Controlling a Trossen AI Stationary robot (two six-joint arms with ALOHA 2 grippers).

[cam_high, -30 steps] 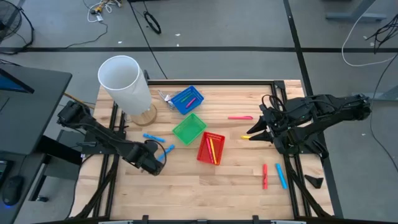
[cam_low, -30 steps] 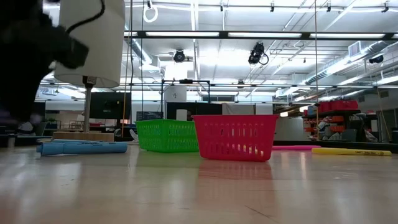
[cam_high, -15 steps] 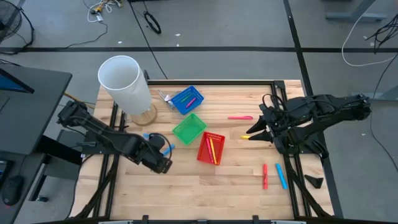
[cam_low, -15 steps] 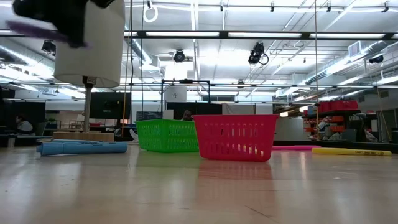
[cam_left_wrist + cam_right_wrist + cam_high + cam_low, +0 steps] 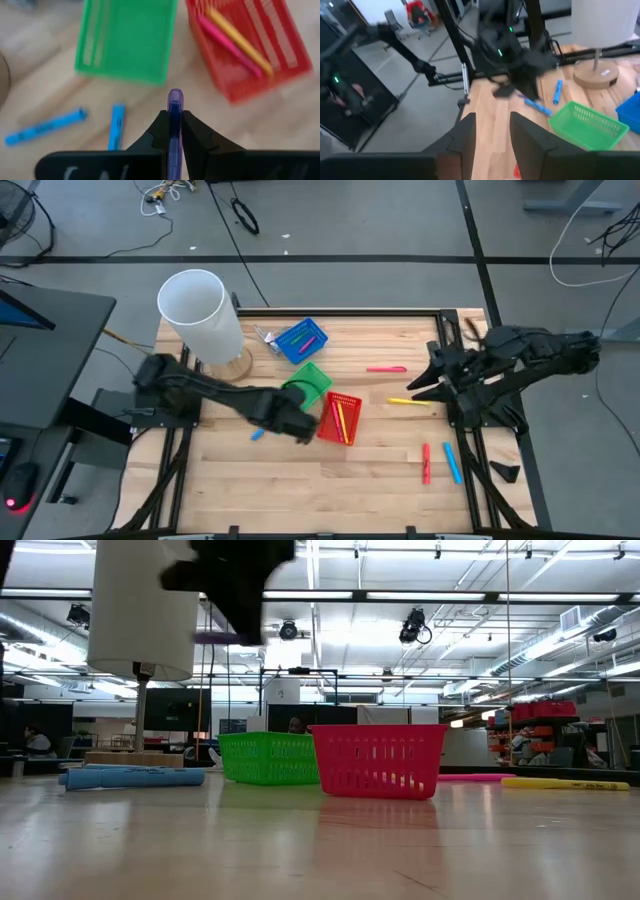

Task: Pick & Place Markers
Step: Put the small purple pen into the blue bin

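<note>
The purple marker (image 5: 174, 131) is pinched between the fingers of your left claw (image 5: 171, 116), its tip sticking out forward, and it hangs in the air over the bare tabletop (image 5: 380, 480) just in front of the green basket (image 5: 306, 385) and beside the red basket (image 5: 338, 418). The red one already holds a pink and a yellow marker (image 5: 239, 41); the green one looks empty from the left wrist view. Pick your basket now and centre the claw over its opening before you let go, because the marker is long enough to catch a mesh rim and tip out. Lower it so the tip sits inside the walls, then release. Keep the arm high while crossing, so you do not nudge either basket. Two blue markers (image 5: 116, 126) lie on the wood behind you, for later. Your right claw (image 5: 490, 131) waits with its fingers apart near the tabletop's right edge, close to a yellow marker (image 5: 418, 401).
</note>
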